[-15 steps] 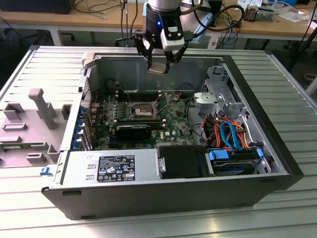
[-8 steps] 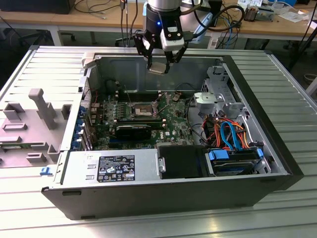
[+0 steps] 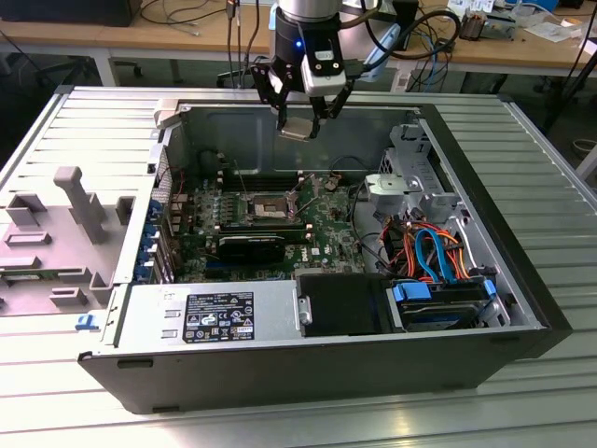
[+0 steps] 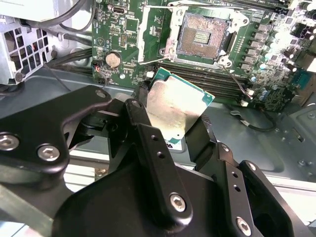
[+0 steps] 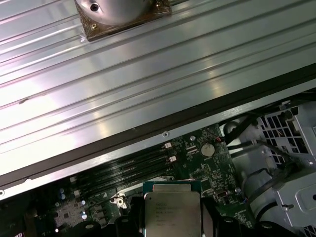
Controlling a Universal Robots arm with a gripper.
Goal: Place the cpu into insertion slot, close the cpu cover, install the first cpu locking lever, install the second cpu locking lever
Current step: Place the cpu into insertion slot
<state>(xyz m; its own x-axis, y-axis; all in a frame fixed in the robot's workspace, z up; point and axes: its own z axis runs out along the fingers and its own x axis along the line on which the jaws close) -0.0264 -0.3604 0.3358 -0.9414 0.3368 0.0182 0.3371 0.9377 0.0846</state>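
The single claw (image 3: 298, 126) hangs over the open computer case (image 3: 280, 364). Its two black fingers (image 4: 143, 123) are clamped on opposite edges of one cpu (image 3: 295, 130). The chip is a small flat square, dull silver on top with a green rim, and it sits slightly tilted in the grip, up in the air above the case. Below the claw and well apart from it lies one insertion slot (image 3: 270, 203), an uncovered square socket with a dark, gold-tinted centre and a silver rim, set in the green board. The case rests on a ribbed metal counter (image 3: 541, 187).
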